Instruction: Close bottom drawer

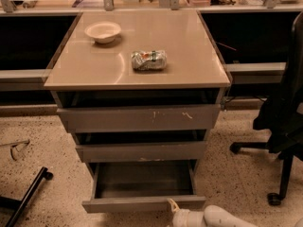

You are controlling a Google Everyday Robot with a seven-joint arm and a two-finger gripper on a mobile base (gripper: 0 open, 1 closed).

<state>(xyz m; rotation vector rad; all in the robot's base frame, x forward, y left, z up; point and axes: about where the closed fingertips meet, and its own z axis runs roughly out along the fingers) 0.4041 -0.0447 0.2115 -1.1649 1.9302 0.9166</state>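
1. The bottom drawer [142, 203] is seen at the lower centre of the frame, as the lowest of the three in a grey cabinet [64, 103]. It is pulled well out towards the lower edge of the frame.
2. Its grey box interior is exposed from above, and only the bare floor and side walls are shown inside it.
3. Its plain front panel is laid with the long axis running left to right across the frame. The front faces the lower edge of the frame, and the open side is turned upward.
4. The middle drawer [142, 151] and the top drawer [137, 118], whose front is marked with white scratches, are set further back above it. A dark gap is shown over each.
5. A pale bowl [102, 31] is placed at the upper left of the tan cabinet top [189, 51]. What it holds cannot be told.
6. A crumpled can [149, 60] is laid on its side near the middle of the top, apart from the bowl.
7. The gripper [175, 208] is found at the bottom edge, right of centre, against the right part of the drawer's front panel. It is carried on a white arm [218, 217]. Whether it is set wide or narrow cannot be told.
8. A black office chair [284, 112] is stood at the right edge of the frame on the speckled floor [42, 141].
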